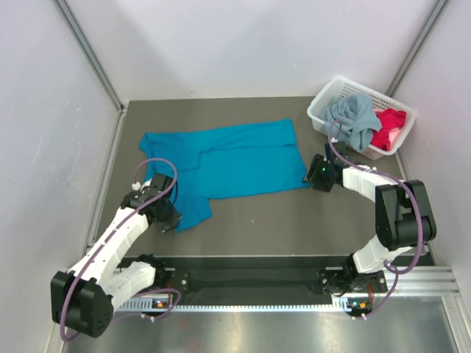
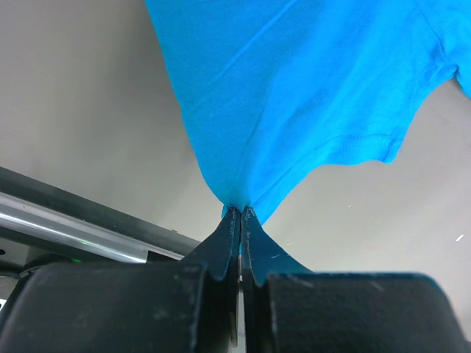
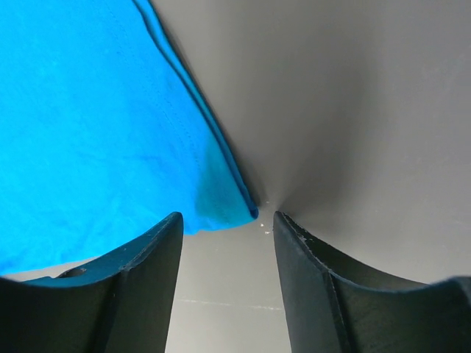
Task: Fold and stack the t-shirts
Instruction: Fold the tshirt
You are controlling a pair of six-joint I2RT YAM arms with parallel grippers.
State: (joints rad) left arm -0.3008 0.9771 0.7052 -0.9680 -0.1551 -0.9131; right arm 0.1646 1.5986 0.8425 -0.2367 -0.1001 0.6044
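— Where do we have the teal shirt?
— Spread flat on the tabletop, left of centre and nearer the far edge (one flap reaches toward the near left corner).
— And our left gripper?
— Its jaws are pressed together on the tip of that flap, and the cloth fans out from the pinch.
— Our right gripper?
— Jaws apart, at the shirt's near right corner. That corner lies in line with the gap, and we see nothing clamped.
— The other shirts?
— In the basket at the far right corner. The grey shirt is heaped on the left, with the red shirt touching it on the right.
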